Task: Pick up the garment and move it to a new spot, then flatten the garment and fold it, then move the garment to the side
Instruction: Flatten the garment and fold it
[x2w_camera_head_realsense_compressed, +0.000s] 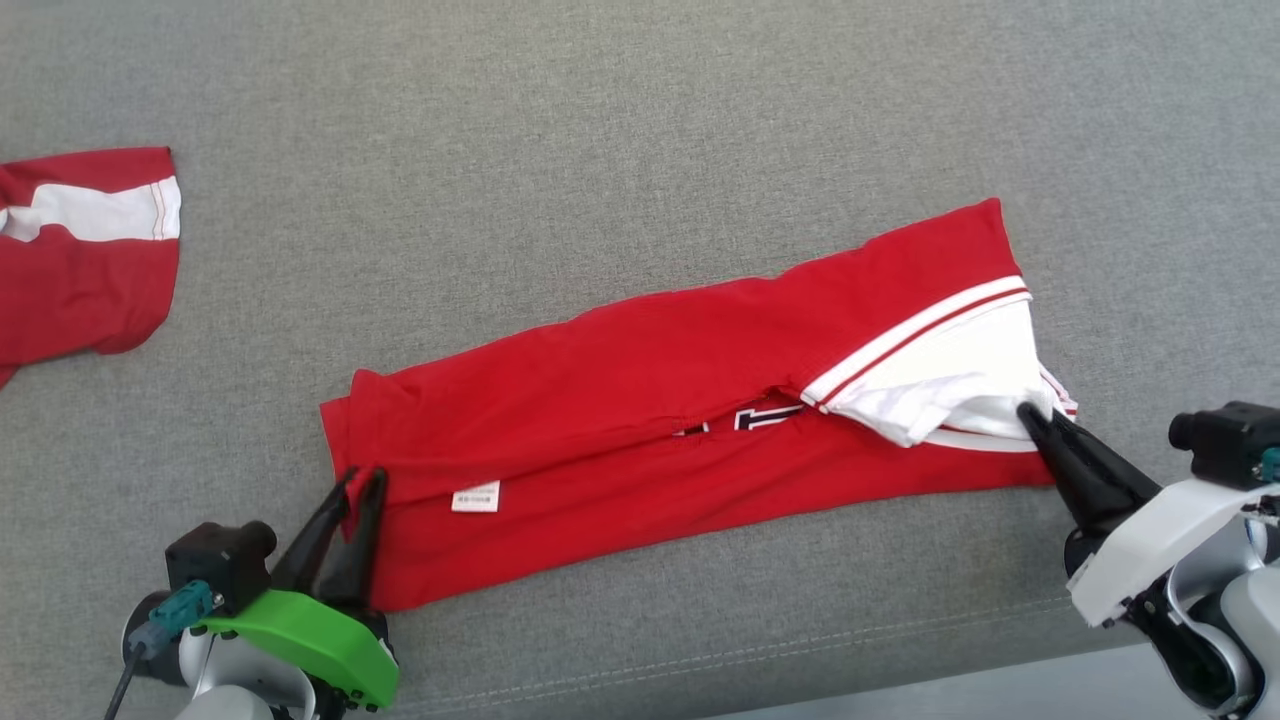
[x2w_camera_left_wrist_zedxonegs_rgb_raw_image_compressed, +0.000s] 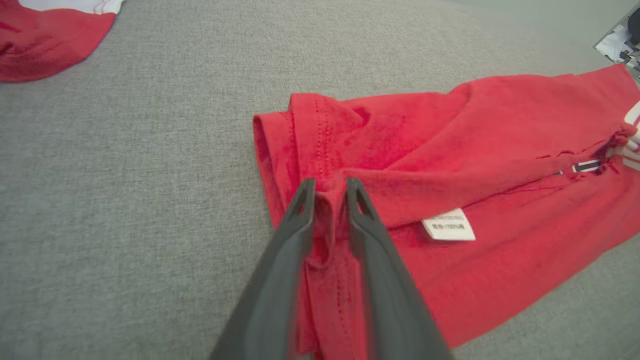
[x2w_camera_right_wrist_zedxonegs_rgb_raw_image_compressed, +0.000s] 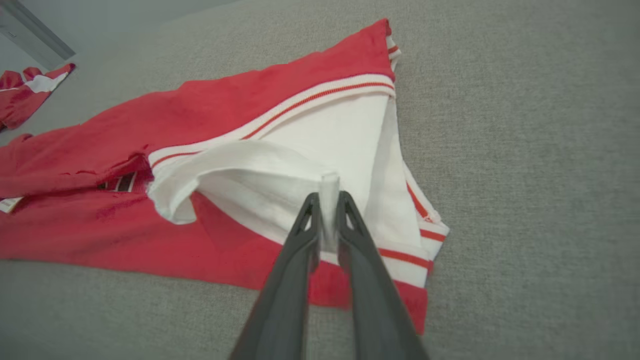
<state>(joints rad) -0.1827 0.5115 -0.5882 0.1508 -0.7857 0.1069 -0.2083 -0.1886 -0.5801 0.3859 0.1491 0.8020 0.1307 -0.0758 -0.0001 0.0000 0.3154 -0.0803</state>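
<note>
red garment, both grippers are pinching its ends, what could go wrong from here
1. The left gripper pinches only a small bunched fold at the hem of the red garment; it could slip out on a lift.
2. The right gripper grips just a thin white layer; pulling may drag that layer alone and undo the fold.
3. A second red garment lies at the left; moving aside that way could overlap it.

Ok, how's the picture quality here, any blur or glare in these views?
Head view: even soft light, sharp, faint shadows around the garment. Left wrist view: the left gripper smears toward the bottom edge; label print unreadable. Right wrist view: white cloth above the right gripper looks washed out.
</note>
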